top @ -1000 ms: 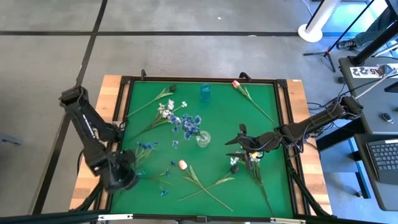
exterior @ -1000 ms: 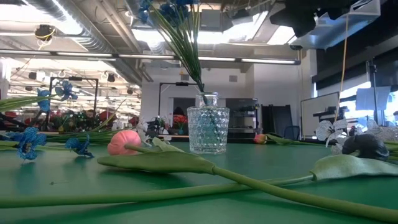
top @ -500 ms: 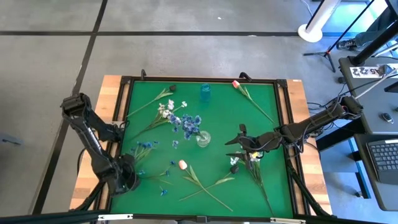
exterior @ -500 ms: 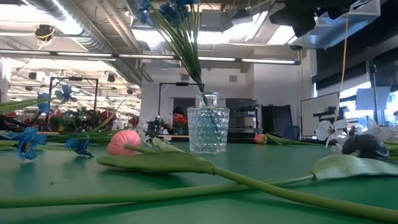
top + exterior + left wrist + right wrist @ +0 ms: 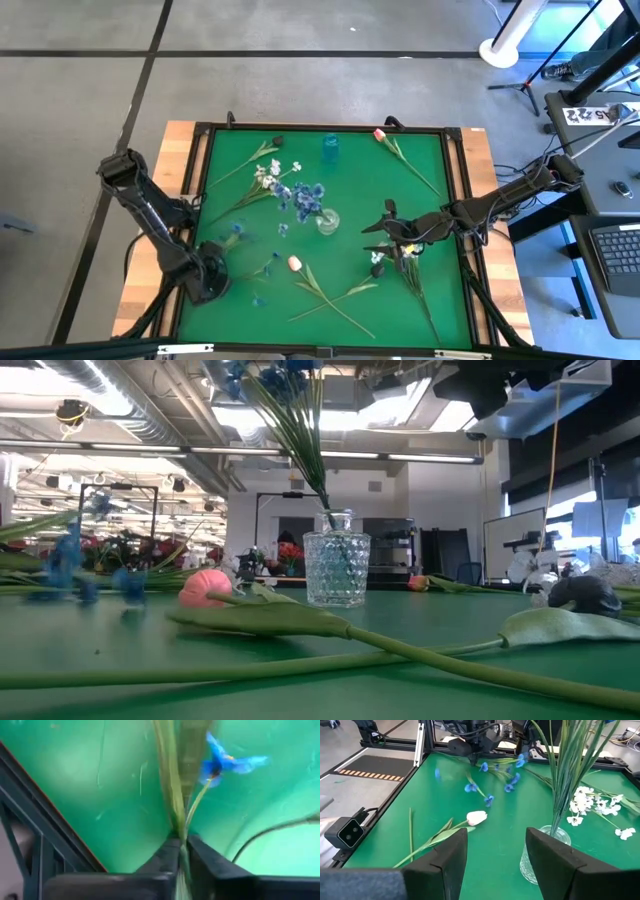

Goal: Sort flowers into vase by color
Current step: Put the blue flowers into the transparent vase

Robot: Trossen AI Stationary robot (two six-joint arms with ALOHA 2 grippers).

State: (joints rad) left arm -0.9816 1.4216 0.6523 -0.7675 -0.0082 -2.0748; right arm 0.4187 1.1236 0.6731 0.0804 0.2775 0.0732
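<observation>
The left claw (image 5: 181, 851) was pinched tight on the thin green stems of the little blue flower spray (image 5: 220, 763), near the green mat's (image 5: 350, 200) left edge, likely to carry it. The right claw (image 5: 385, 238) waited with its fingers apart. One bumpy clear glass vase (image 5: 326, 222) already held blue flowers. One small blue vase (image 5: 330, 150) stood empty at the back.

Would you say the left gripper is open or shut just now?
Shut. In the left wrist view the left gripper has its two fingers pressed together on the green stem of the blue spray.
</observation>
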